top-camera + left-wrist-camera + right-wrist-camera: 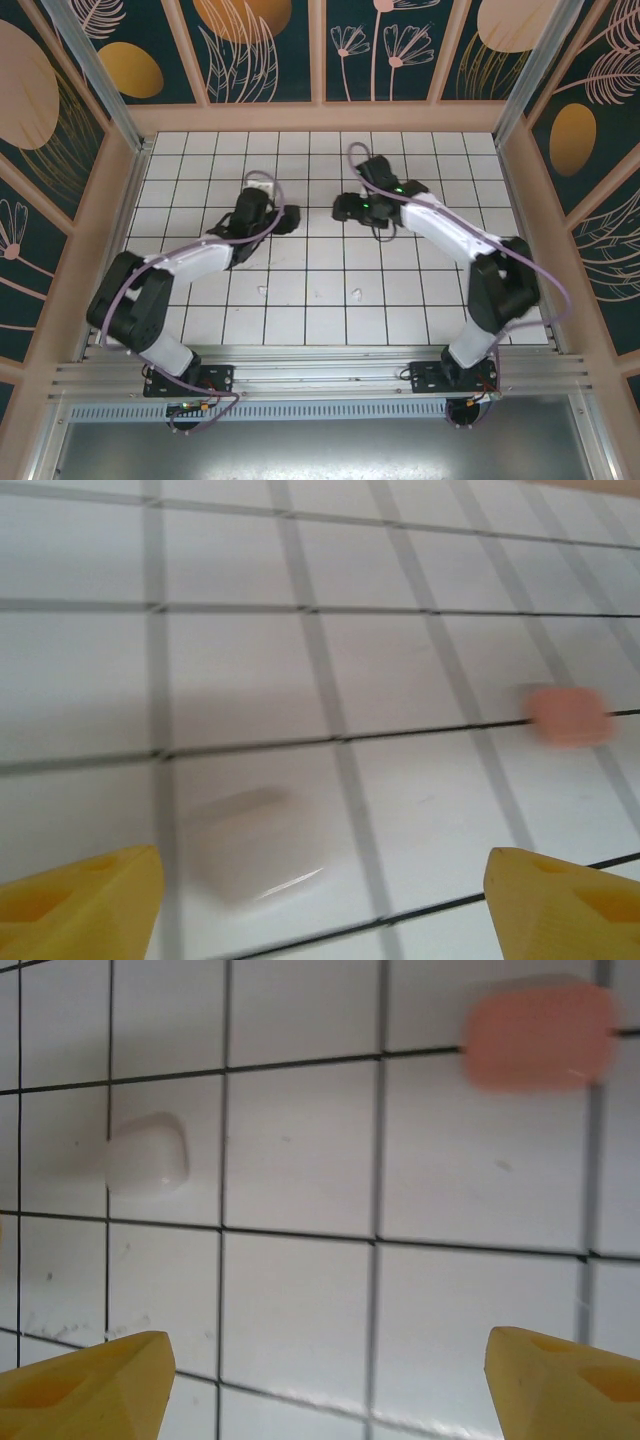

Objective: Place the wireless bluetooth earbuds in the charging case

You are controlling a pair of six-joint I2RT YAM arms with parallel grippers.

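Earbuds: two tiny white specks, left earbud (262,290) and right earbud (355,295), loose on tiled table (400,320), nearer the grippers than the bases. Left gripper (320,900), right gripper (325,1380): fingers wide, empty. Step, judged: pickup pending; next needs a fine pinch on one bud.

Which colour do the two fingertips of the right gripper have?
Bright yellow; the right gripper and its wedge-shaped fingertips show best in the right wrist view.
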